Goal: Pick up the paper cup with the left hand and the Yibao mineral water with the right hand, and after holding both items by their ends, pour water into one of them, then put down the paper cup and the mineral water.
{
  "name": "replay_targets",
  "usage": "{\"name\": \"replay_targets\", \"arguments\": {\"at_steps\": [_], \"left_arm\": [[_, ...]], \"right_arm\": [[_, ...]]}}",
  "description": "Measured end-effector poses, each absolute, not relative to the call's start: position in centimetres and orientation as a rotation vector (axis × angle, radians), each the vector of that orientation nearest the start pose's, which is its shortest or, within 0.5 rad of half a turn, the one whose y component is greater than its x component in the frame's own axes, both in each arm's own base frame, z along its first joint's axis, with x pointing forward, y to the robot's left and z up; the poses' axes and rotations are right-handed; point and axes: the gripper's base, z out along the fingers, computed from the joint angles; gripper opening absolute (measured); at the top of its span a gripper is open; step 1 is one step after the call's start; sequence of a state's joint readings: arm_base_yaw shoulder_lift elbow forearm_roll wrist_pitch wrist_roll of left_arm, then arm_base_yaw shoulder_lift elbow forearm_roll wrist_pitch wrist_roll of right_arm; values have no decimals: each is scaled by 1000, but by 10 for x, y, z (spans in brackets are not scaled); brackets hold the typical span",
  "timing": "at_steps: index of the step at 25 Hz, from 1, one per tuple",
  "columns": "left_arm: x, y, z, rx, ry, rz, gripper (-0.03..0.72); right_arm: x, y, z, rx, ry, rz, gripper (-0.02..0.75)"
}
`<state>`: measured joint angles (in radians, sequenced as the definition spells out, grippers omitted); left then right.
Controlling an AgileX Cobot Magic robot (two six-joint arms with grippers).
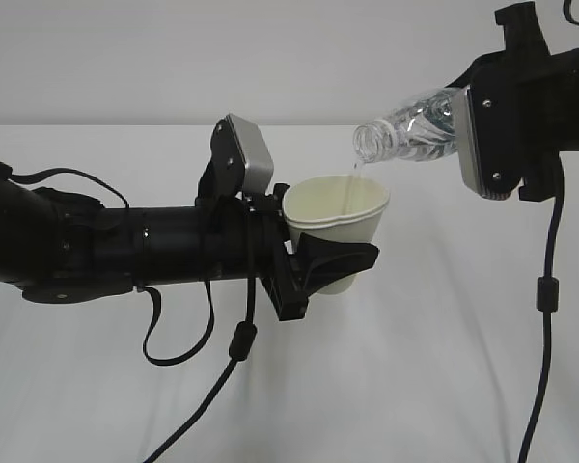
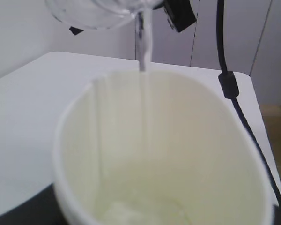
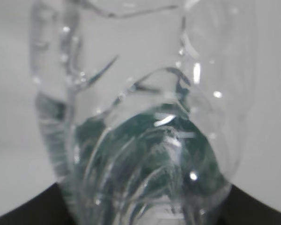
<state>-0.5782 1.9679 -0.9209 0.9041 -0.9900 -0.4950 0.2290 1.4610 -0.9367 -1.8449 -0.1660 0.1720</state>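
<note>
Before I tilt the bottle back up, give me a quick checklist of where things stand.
1. Left hand grips the paper cup: ok.
2. Right hand holds the Yibao mineral water: ok.
3. Bottle mouth above the cup's opening: ok.
4. Stream lands inside the cup: ok.
5. Cup upright: ok, slightly squeezed.
6. Water level in cup: low, only a little at the bottom.

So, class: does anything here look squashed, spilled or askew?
The paper cup held by the left gripper looks squeezed, its rim pinched out of round. The bottle is tipped on purpose; its stream lands inside the cup. No spill shows on the table.
</note>
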Motion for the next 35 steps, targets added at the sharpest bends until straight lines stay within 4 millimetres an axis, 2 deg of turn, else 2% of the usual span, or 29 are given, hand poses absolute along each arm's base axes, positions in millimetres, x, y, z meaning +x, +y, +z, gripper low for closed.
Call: {"name": "replay_targets", "arguments": {"at_steps": [35], "left_arm": [[281, -254, 162, 1084, 1465, -963, 400]], "right_arm": [[312, 87, 280, -1816, 1119, -745, 363]]}}
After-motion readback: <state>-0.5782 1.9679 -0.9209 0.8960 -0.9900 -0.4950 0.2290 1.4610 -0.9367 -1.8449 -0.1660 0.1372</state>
